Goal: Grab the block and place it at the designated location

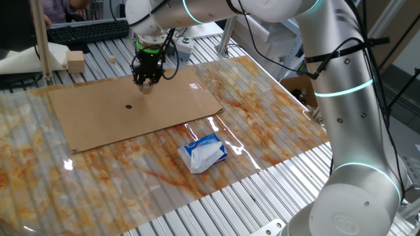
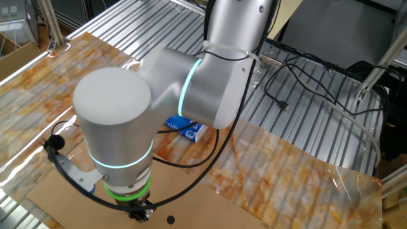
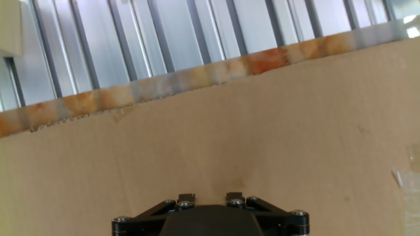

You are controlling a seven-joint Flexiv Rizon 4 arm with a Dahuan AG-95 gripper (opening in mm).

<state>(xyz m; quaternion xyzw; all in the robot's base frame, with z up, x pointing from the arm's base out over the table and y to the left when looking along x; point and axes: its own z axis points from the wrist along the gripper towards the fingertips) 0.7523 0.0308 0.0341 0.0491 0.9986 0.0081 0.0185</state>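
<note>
My gripper (image 1: pixel 146 84) hangs just above the brown cardboard sheet (image 1: pixel 170 111), near its far edge. A small tan block (image 1: pixel 147 90) shows between the fingertips, and the gripper looks shut on it. The black dot (image 1: pixel 128 106) lies on the cardboard, a short way to the front left of the gripper. In the other fixed view the dot (image 2: pixel 170 220) sits just right of the gripper (image 2: pixel 141 215) at the bottom edge. The hand view shows mostly bare cardboard (image 3: pixel 262 131) and the gripper's base. The block and dot are hidden there.
A blue-and-white tissue pack (image 1: pixel 203 152) lies on the marbled mat in front of the cardboard. A large pale wooden block (image 1: pixel 75 61) and a small tan piece (image 1: pixel 112 59) sit on the slatted metal table behind. A cardboard box (image 1: pixel 298 88) stands at the right.
</note>
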